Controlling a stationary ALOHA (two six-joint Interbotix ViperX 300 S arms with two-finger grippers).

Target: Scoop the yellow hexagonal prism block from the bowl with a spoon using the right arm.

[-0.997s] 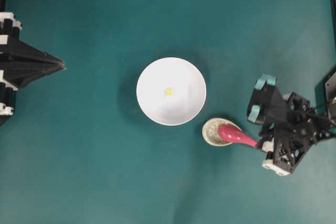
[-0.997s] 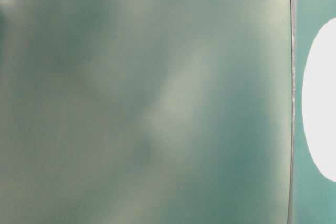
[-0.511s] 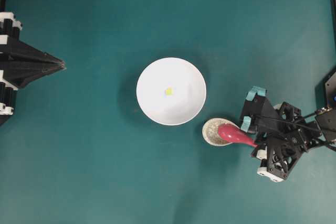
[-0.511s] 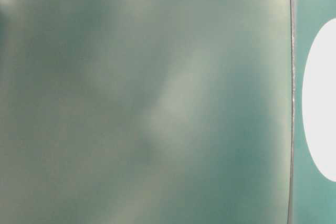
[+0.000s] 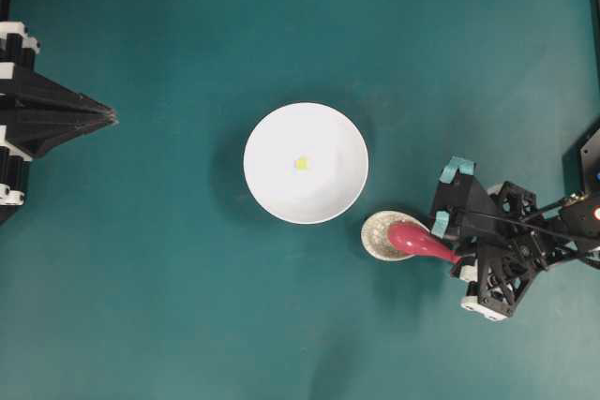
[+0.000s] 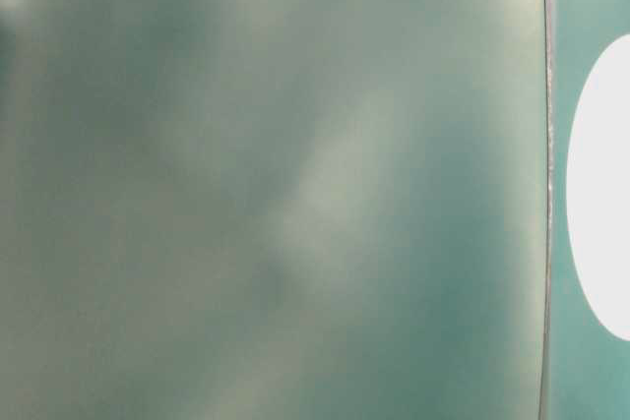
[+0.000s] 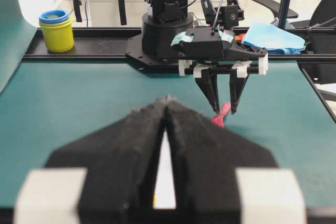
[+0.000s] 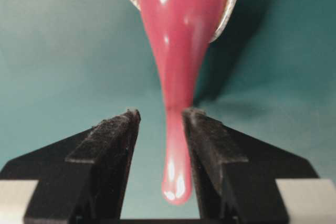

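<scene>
When held against the overhead view of a second earlier, found the right claw (image 8: 160,119) shifted down and leftward onto the tail of the spoon (image 5: 412,237), with hardly any change from half a second earlier. Found bowl, block, spoon and spoon rest lying exactly as before, and the left claw (image 5: 111,117) parked as before at the left edge of the counter (image 5: 187,306), well apart from everything, its black fingers (image 7: 142,129) pressed together at the tip. Saw the right claw's fingers (image 8: 113,129) standing narrowly apart on either side of the spoon's handle, with a sliver of teal showing between handle and pad, so straddling but not clamping. Noted the bowl (image 5: 258,138) near mid-counter, holding only the yellow hexagonal prism block (image 5: 301,163), tiny and pale, close to the middle of its floor. Noted the speckled spoon rest (image 5: 377,236) just beside the bowl's lower right rim, carrying the spoon's oval scoop, with the handle reaching out over the rest's edge toward the right claw. Got only a blurred green haze from the table-level view, plus a white curve at its right edge. Spotted a yellow cup (image 7: 56,30) with a blue rim on the far rail, contents impossible to tell.
</scene>
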